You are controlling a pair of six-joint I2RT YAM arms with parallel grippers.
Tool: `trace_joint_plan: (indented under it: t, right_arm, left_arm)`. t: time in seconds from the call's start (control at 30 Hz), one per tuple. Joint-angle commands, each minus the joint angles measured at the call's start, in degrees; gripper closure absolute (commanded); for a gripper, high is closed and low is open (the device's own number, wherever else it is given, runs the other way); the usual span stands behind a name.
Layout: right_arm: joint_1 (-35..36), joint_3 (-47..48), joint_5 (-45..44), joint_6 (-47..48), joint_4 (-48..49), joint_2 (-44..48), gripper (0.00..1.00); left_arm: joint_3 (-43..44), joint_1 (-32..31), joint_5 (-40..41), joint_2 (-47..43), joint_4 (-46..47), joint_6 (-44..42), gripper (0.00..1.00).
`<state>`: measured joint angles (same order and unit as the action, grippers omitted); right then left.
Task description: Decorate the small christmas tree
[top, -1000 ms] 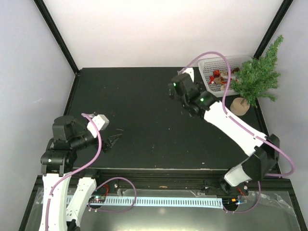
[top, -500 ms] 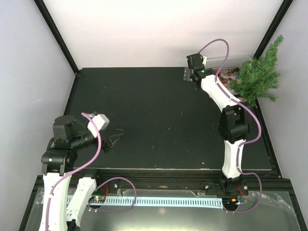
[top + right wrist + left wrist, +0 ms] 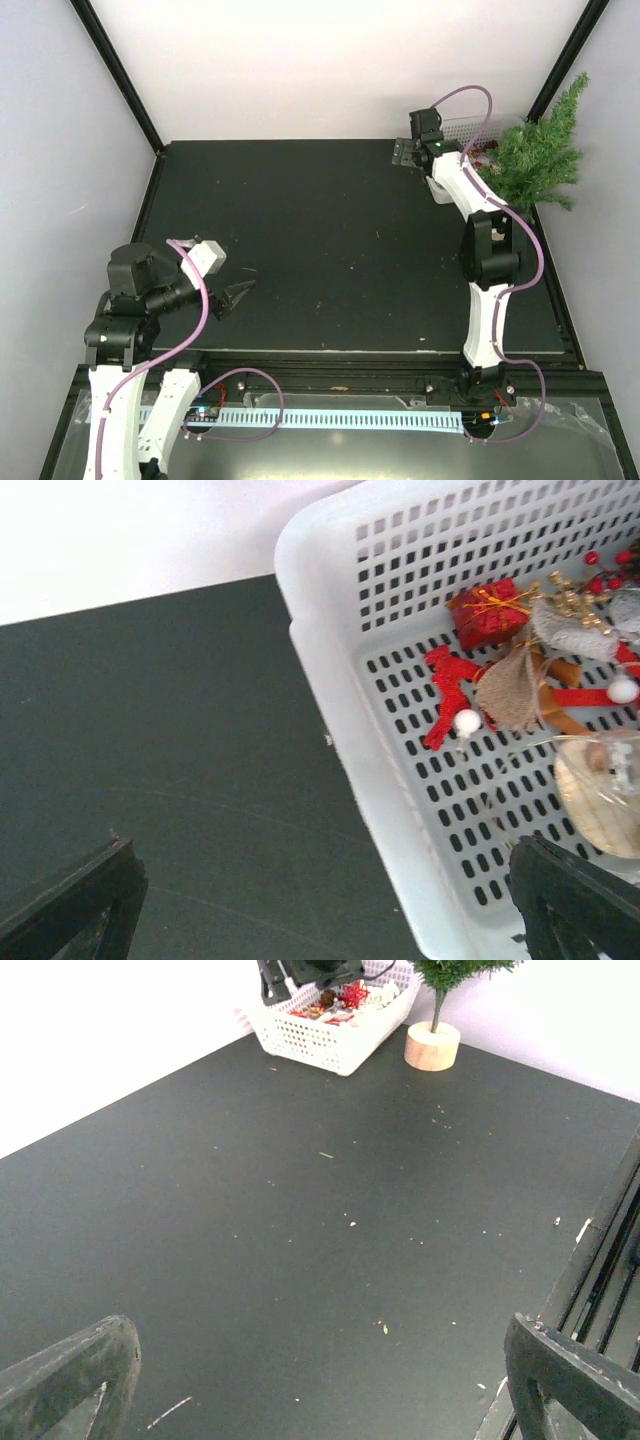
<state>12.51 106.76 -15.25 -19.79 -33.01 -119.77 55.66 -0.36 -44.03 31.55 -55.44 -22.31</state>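
While right gripper (image 3: 325, 880) hovers wide open, empty, above white basket (image 3: 322, 695) rim: ornament-pick step; next needs descent onto red reindeer (image 3: 447, 692).

white mesh basket (image 3: 335, 695) sits upper right of the black surface (image 3: 300, 240); red reindeer (image 3: 447, 692), tiny red gift box (image 3: 487, 612) and burlap bit (image 3: 510, 688) inside

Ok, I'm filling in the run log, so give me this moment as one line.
right fingers: open above white basket rim | left fingers: open, over table | small christmas tree: undecorated
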Motion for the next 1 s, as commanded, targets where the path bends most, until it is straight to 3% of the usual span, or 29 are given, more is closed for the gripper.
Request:
trace_joint_plan:
  t: [0.0,0.47,0.97]
  right_arm:
    - [0.11,3.62,1.63,1.29,-2.38,-4.01,0.0]
    - [-3.34,4.72,3.46,2.03,-2.75,-8.18,0.0]
    - [-2.99,1.88,22.97,5.76,-0.36,-9.35,0.0]
  left_arm:
    - [-0.02,0.4,-1.59,-1.24,1.04,0.22,0.01]
    - [-0.11,1.05,-2.0,-1.37,1.11,0.17,0.01]
    - [-0.37,1.36,-3.26,-1.15,1.3,-0.11,0.01]
